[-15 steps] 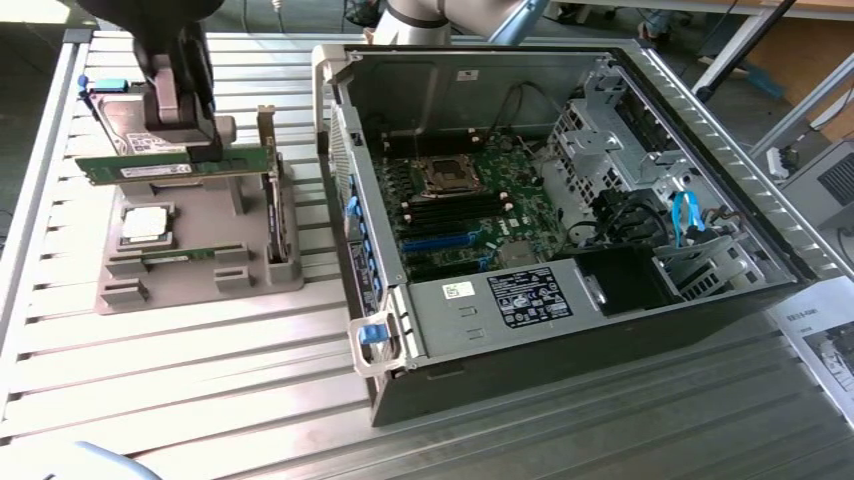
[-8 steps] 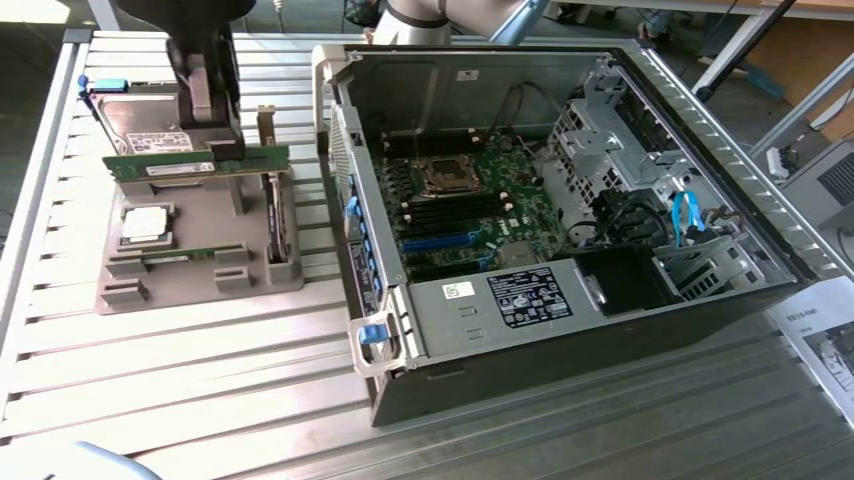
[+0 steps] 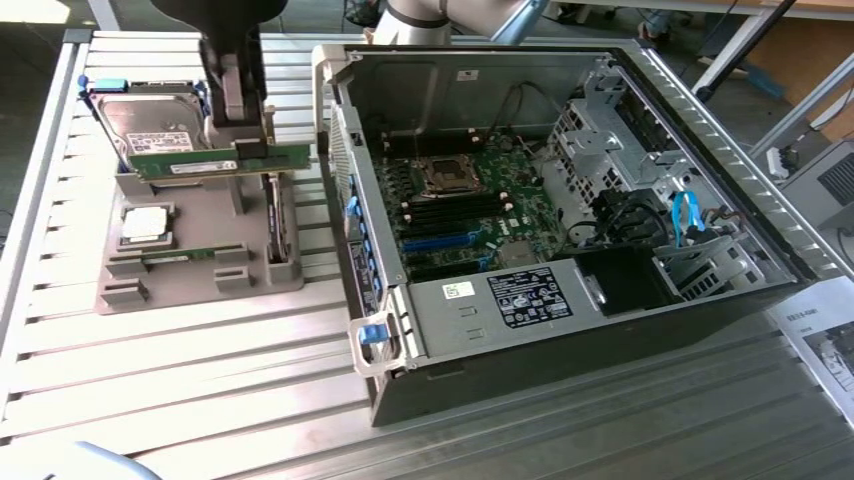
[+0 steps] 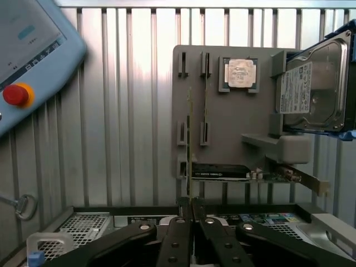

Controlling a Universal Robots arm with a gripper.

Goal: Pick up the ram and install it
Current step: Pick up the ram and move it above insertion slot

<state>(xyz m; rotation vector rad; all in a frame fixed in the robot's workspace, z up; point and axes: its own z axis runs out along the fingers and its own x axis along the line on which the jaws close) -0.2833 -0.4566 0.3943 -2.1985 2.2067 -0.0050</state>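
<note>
My gripper [image 3: 251, 148] is shut on the ram [image 3: 200, 163], a long thin green stick with dark chips. It hangs level above the grey holder tray [image 3: 200, 290] at the exterior view's left. The wrist view shows this ram [image 4: 189, 144] edge-on, rising from between my closed fingertips [image 4: 183, 214]. A second, matching stick [image 4: 207, 100] still stands in its slot on the holder tray [image 4: 233, 122]. At the exterior view's right lies the open computer case [image 3: 667, 100], with the motherboard's dark memory slots [image 3: 416, 213] inside it.
The tray also carries a silver hard drive [image 3: 147, 125], a CPU [image 3: 144, 222] and an upright dark expansion card [image 3: 276, 215]. A teach pendant [image 4: 28, 55] with a red button lies on the slatted metal table [image 3: 200, 400]. Papers [image 3: 821, 350] sit at the far right.
</note>
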